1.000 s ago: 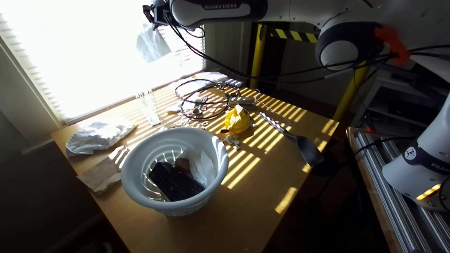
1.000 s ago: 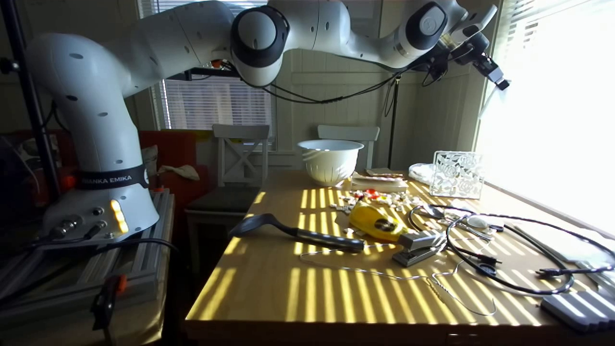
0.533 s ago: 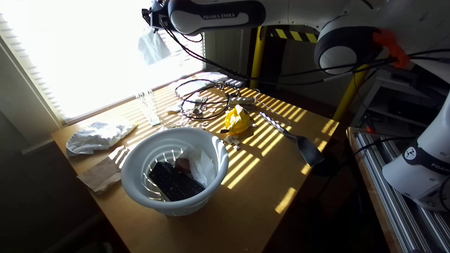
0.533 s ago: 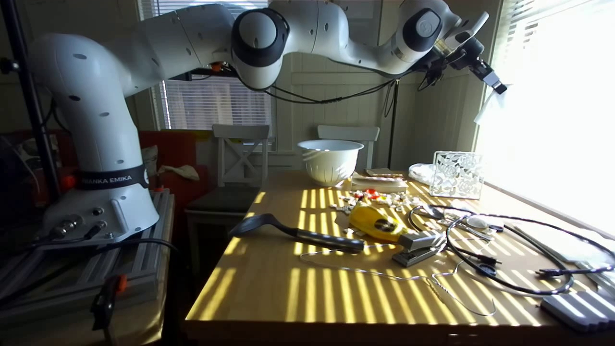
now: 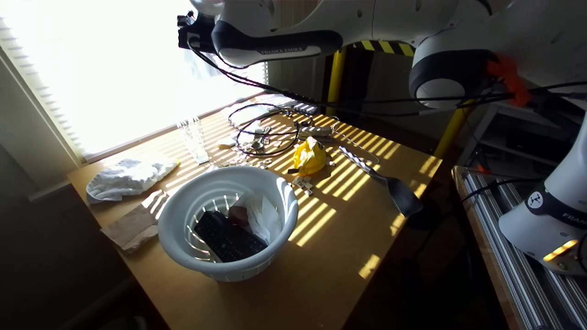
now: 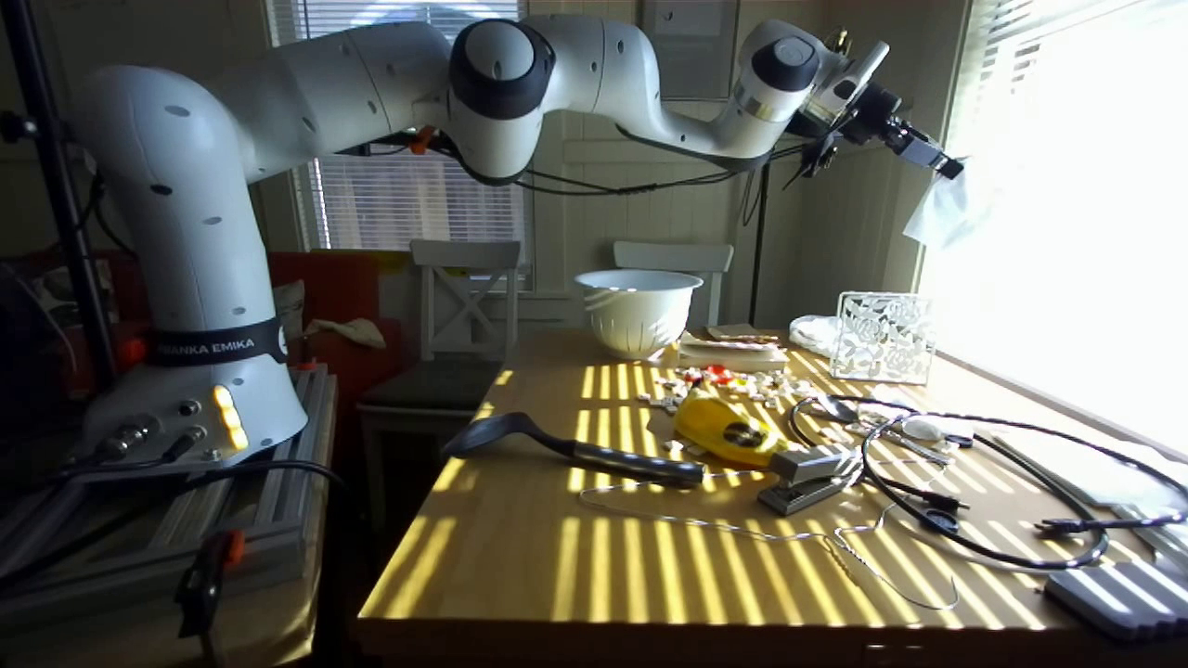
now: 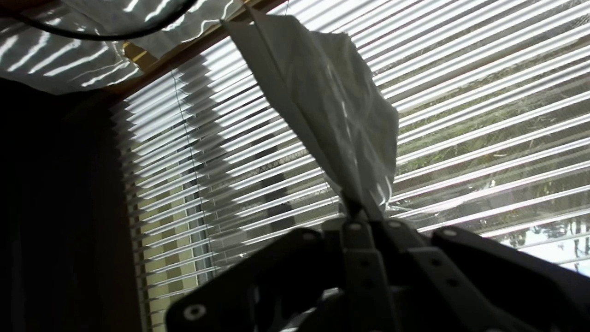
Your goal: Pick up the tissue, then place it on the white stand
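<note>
Gripper point(image 6: 952, 169) draws back with tissue point(image 6: 941, 213)

It sits closer to the robot's base point(image 6: 200, 394) than a second ago and tilts nearer level. In an exterior view the tissue, a thin sliver then, now shows broad beneath it.

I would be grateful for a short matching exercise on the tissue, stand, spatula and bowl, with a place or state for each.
Things:
1. Tissue
2. Stand
3. Spatula
4. Bowl

Places and states:
A. Upright near the window
B. With things inside
C. Held by the shut gripper
D. Dark, lying on the table

Right pairs: 1-C; 2-A; 3-D; 4-B
</note>
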You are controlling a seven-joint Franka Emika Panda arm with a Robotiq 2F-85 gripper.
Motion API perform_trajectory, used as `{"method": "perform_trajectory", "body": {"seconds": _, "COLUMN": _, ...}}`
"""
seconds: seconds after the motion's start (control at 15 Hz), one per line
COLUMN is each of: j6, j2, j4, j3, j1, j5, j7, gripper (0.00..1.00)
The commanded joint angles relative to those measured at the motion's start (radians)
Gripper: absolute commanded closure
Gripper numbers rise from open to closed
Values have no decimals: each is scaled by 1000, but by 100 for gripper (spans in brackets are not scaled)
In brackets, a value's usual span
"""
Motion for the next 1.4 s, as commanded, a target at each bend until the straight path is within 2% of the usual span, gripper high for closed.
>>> {"method": "perform_trajectory", "body": {"seconds": 0.0, "j6": -47, "j2": 20, "j4": 29, "j3": -28, "j1": 29, "j5": -80, "j7": 78, "gripper": 100}}
{"method": "perform_trajectory", "body": {"seconds": 0.27, "j6": -69, "j2": 28, "j4": 29, "j3": -22, "j1": 47, "j5": -116, "j7": 93, "gripper": 100}}
{"method": "perform_trajectory", "body": {"seconds": 0.33, "j6": -5, "j2": 28, "j4": 29, "j3": 37, "j1": 34, "j5": -86, "j7": -6, "gripper": 100}}
{"method": "perform_trajectory", "body": {"seconds": 0.4, "j6": -52, "j2": 23, "j4": 29, "j3": 17, "j1": 34, "j5": -93, "j7": 38, "gripper": 99}}
{"method": "perform_trajectory", "body": {"seconds": 0.8, "j6": -25, "j2": 27, "j4": 27, "j3": 39, "j1": 35, "j5": -86, "j7": -2, "gripper": 99}}
{"method": "perform_trajectory", "body": {"seconds": 1.33, "j6": -153, "j2": 37, "j4": 28, "j3": -26, "j1": 59, "j5": -128, "j7": 158, "gripper": 100}}
